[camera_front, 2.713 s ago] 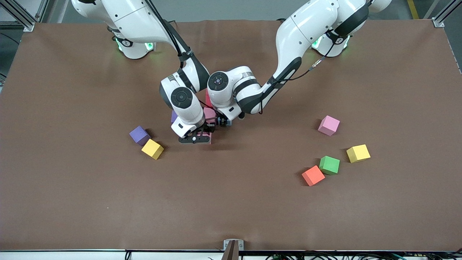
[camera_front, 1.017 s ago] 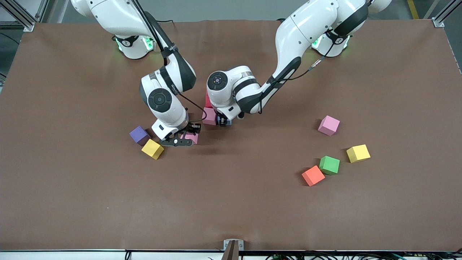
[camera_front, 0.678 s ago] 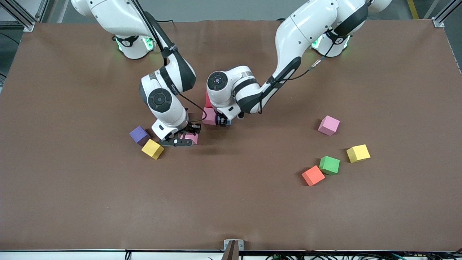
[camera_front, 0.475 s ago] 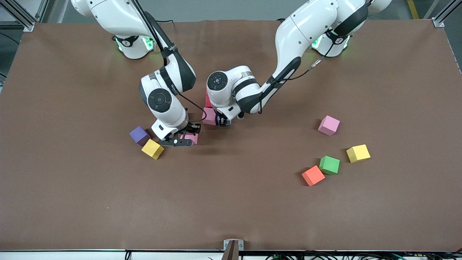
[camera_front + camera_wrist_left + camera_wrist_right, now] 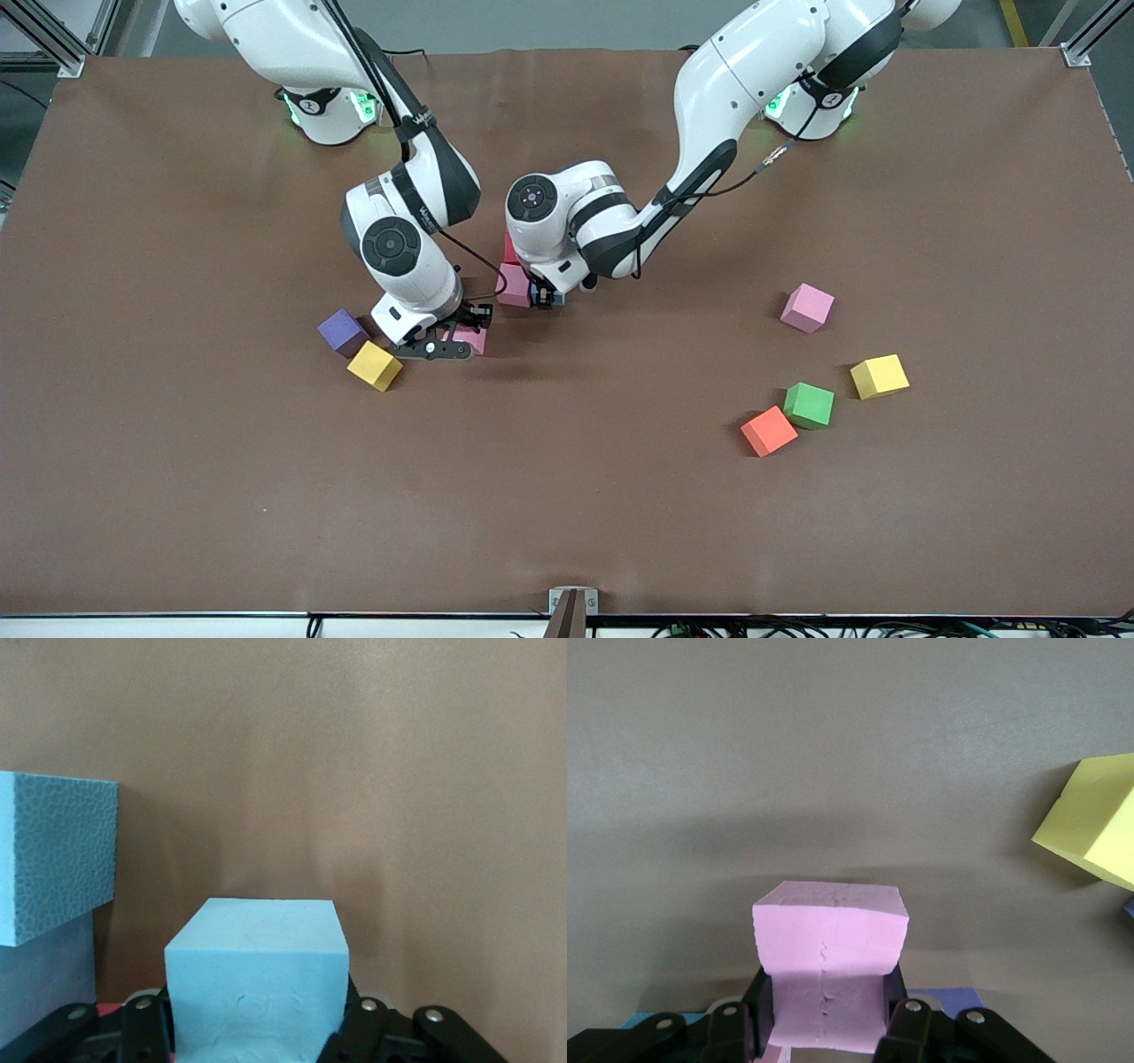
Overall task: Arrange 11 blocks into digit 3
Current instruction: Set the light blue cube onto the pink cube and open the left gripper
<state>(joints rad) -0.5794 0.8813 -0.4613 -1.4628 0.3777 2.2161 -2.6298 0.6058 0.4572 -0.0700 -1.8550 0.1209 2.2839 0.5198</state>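
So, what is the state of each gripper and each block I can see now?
Left gripper: jaws shut on a light blue block, low beside the started figure.
Right gripper: jaws shut on a pink block, near the yellow block.
Purple block: loose on the table.
Pink block, yellow block, green block, orange block: loose, toward the left arm's end.

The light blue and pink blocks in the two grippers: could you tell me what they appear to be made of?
Both look like soft matte foam, though that is only a judgement by eye. The light blue block in the left gripper shows small surface dents. The pink block in the right gripper has a faint crease and no shine.
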